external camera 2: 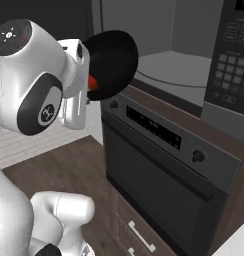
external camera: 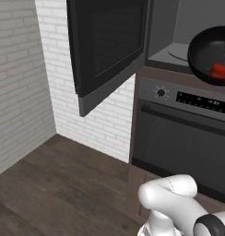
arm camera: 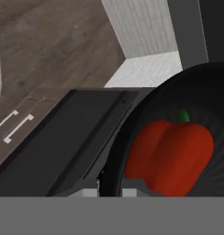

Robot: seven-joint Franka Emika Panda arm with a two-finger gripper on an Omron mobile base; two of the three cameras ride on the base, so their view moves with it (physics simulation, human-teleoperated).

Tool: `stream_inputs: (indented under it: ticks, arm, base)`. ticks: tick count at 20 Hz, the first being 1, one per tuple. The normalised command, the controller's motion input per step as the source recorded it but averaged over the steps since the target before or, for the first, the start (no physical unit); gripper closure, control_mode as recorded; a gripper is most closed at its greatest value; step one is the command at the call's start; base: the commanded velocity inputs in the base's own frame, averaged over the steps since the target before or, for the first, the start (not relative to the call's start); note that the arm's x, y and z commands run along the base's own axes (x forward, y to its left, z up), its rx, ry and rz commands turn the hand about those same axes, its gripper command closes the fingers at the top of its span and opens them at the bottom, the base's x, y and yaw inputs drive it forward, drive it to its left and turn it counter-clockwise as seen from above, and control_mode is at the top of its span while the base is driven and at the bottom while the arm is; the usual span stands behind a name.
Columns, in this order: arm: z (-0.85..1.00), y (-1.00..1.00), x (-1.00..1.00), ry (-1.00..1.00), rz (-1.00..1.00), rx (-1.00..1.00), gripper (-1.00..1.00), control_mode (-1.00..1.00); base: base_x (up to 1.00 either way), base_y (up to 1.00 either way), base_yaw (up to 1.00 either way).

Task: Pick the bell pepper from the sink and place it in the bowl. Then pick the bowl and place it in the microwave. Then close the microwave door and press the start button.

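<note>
The black bowl (external camera: 207, 51) hangs tilted in the air in front of the open microwave (external camera: 179, 27), just above the oven top. The red bell pepper (arm camera: 171, 153) lies inside it against the low side (external camera: 220, 70). My gripper (arm camera: 109, 189) is shut on the bowl's rim, which runs between the two fingertips (arm camera: 85, 190). In the right base view my arm hides only the left edge of the bowl (external camera 2: 113, 55), and a sliver of pepper (external camera 2: 92, 83) shows. The microwave door (external camera: 107, 46) stands swung open to the left. The sink is out of view.
The microwave's grey floor with its round turntable (external camera 2: 179, 70) lies right of the bowl, and its keypad (external camera 2: 229, 57) is further right. Below is the oven (external camera: 183, 133) with a knob (external camera: 161, 92) and display. A brick wall (external camera: 22, 83) and wooden floor (external camera: 63, 184) lie left.
</note>
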Motion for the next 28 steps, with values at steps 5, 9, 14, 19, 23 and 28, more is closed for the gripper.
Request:
stream_inputs:
  ticks: [5, 9, 14, 19, 23, 28]
  arm:
    - [0.03, -0.02, 0.23, 0.00, -0.20, 0.00, 1.00, -1.00]
    - [0.00, -0.08, 0.27, 0.00, -0.17, 0.00, 1.00, -1.00]
    - [0.00, -0.29, 0.28, 0.00, -0.07, 0.05, 1.00, -1.00]
    - [0.08, -0.29, 0.25, 0.00, 0.00, 0.16, 1.00, -1.00]
    - [0.10, -0.23, 0.23, 0.00, 0.00, 0.21, 1.00, -1.00]
    - [0.14, -0.22, 0.23, -0.04, 0.00, 0.09, 1.00, -1.00]
  base:
    - [0.00, 0.00, 0.00]
    - [0.00, 0.00, 0.00]
    - [0.00, 0.00, 0.00]
    - [0.00, 0.00, 0.00]
    - [0.00, 0.00, 0.00]
    - [0.00, 0.00, 0.00]
